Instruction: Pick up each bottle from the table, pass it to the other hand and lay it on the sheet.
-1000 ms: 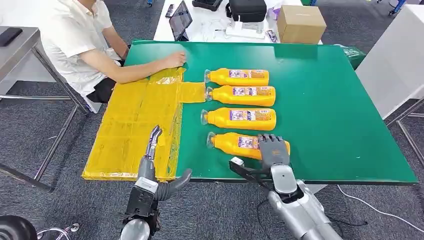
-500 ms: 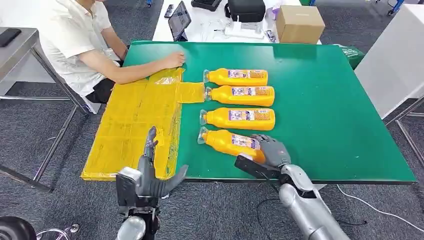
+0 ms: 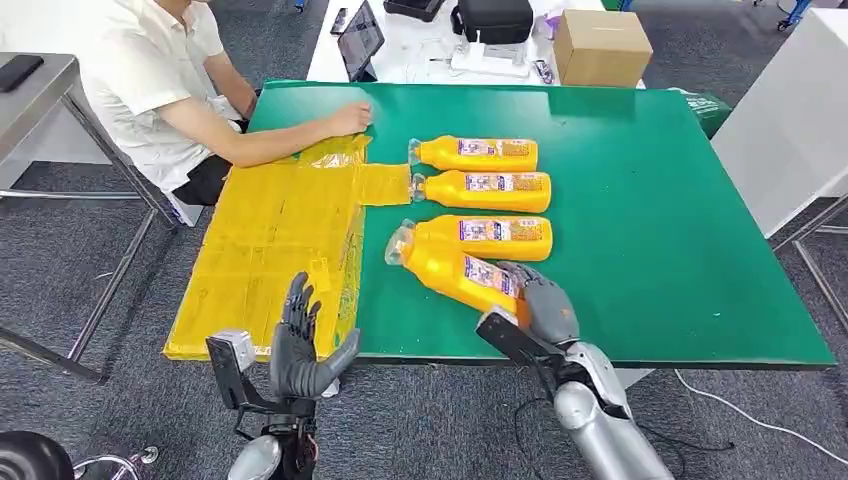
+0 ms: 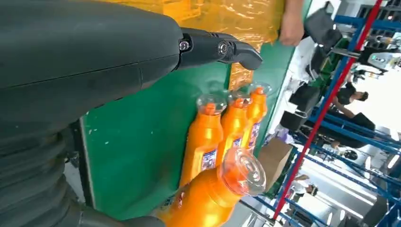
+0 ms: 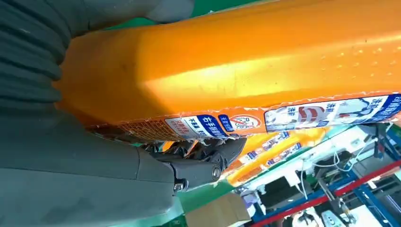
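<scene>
Orange plastic bottle with a clear cap [image 3: 455, 268]: we are gripping its base in our right robot hand [image 3: 538, 300], tilted above the green worktop [image 3: 650, 230], cap angled leftward for transfer. Our left robot hand [image 3: 298, 345], spread and empty, is waiting beside the yellow sheet [image 3: 270, 240].

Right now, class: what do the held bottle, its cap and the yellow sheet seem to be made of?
Bottle: likely glossy orange plastic; a soft highlight runs along its smooth body in the right wrist view, and it carries a printed label.
Cap: seemingly clear plastic; the orange neck shows through it.
Sheet: probably thin yellow plastic film; it looks wrinkled, shiny and taped in strips.
</scene>
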You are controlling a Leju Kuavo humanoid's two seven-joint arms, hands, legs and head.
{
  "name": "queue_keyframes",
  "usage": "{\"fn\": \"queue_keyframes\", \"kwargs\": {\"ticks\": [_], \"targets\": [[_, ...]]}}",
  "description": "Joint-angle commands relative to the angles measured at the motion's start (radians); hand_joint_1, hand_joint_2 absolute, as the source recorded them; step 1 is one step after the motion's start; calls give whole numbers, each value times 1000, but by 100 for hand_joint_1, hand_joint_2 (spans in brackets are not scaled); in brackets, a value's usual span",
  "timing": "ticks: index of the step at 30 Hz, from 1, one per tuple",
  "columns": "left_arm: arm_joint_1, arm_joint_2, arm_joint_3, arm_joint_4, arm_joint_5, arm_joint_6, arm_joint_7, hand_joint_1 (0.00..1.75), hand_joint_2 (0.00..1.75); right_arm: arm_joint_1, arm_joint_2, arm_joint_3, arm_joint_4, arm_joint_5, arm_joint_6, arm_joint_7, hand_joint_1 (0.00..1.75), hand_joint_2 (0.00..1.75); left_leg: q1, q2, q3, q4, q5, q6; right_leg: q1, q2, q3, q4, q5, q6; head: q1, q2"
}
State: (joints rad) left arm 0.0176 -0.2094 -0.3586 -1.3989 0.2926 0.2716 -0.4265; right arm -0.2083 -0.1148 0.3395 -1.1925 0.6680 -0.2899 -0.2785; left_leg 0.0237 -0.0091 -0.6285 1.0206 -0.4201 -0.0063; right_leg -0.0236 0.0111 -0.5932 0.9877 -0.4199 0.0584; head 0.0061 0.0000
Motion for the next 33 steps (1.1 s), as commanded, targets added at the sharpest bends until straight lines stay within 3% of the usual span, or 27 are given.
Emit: {"fn": "queue_keyframes", "kwargs": {"ticks": [1,5,7,11,14,15,16,23,24,26,33], "targets": [[-18,4,11,70,61,-8,33,0,175,-10,24,-31,18,-4,-41,-24,175,175,0,1,4,-1,-1,1,0,0,3,-1,-1,-3,0,0],[-22,-1,18,70,46,38,8,0,175,7,43,-38,-35,-54,-62,-77,175,175,0,1,3,-1,-1,1,0,0,2,-1,-1,-2,0,0],[-36,14,0,89,54,34,13,0,175,26,55,-31,-95,-94,-58,-114,161,175,0,1,4,-1,-1,2,1,0,3,-1,-1,-3,0,0],[-61,52,-75,79,139,-190,10,0,175,32,79,50,-167,-193,18,-208,164,175,0,2,1,-1,-1,1,0,0,1,0,-1,-2,0,0],[-79,50,-82,93,190,-278,31,0,175,26,111,92,-158,-231,45,-246,161,175,0,1,1,-1,0,1,0,0,0,0,0,-2,0,0],[-98,44,-81,121,258,-348,61,0,175,24,125,114,-149,-250,46,-287,169,175,0,2,4,-1,-1,1,1,0,2,0,-1,-3,0,0],[-108,40,-83,135,268,-366,54,0,175,23,131,125,-144,-260,50,-297,162,175,0,3,3,-1,-1,1,1,1,2,-1,-1,-3,0,0],[-122,36,-84,144,267,-375,43,0,175,24,135,138,-137,-270,59,-302,162,175,0,1,2,-1,0,1,0,0,2,-1,0,-2,0,0],[-124,38,-86,142,257,-378,28,0,175,24,133,140,-136,-280,74,-307,161,175,0,2,4,-1,-1,2,1,0,4,-1,-1,-3,0,0],[-134,34,-90,145,245,-374,19,0,175,22,138,158,-111,-283,98,-305,141,175,0,1,2,-1,0,1,0,-1,2,-1,0,-2,0,0],[-135,38,-124,94,195,-363,-3,0,175,12,170,189,-16,-290,107,-307,140,175,0,1,3,-1,0,1,1,0,2,-1,0,-2,0,0]]}}
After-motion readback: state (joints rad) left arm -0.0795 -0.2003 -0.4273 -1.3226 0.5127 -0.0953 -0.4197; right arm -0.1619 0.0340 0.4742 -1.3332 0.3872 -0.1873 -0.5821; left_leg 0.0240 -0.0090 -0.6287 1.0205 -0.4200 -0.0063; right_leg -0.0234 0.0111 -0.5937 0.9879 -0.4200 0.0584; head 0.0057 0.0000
